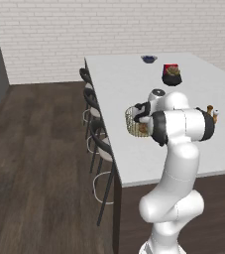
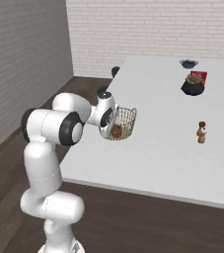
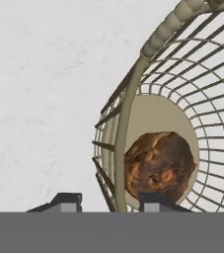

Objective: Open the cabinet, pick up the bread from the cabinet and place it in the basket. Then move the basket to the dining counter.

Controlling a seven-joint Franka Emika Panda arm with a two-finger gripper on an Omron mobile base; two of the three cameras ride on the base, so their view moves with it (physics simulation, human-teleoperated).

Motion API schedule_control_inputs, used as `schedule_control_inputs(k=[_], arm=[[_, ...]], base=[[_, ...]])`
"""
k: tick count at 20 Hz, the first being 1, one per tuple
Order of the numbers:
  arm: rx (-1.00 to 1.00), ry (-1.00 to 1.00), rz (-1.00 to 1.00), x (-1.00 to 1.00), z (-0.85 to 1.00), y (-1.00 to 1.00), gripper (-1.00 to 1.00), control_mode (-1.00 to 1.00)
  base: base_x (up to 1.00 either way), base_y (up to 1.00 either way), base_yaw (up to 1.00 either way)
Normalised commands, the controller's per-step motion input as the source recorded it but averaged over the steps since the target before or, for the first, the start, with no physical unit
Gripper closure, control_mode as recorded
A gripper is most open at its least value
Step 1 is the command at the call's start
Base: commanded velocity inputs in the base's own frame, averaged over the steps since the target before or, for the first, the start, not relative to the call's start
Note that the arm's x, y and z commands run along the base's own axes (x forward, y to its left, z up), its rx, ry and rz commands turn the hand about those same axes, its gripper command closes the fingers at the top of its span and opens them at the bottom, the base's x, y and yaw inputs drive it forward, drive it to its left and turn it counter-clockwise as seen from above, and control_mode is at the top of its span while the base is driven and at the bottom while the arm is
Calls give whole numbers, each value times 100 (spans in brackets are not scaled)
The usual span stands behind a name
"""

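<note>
The basket [image 3: 182,99] sits on the white surface [image 1: 134,74] with the bread [image 3: 158,165] inside, its rim between the end effector's [image 3: 111,200] slightly parted fingers.

No legible text or labels anywhere

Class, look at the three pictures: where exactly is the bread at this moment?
The bread lies inside the basket, on its base, in the hand view just above the pincer. The basket sits on the dining counter, near the stool-side edge.
</note>
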Motion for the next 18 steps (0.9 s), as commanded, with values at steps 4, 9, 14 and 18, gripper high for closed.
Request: schedule_control_inputs(k=[4,9,14,18], arm=[[0,5,0,-20,11,0,-100,-100],[1,1,-3,-59,62,-1,-100,-100],[16,0,-29,-100,54,23,-100,-100],[17,0,-31,-100,60,26,-100,-100]], base=[[0,0,0],[0,0,0],[0,0,0],[0,0,0]])
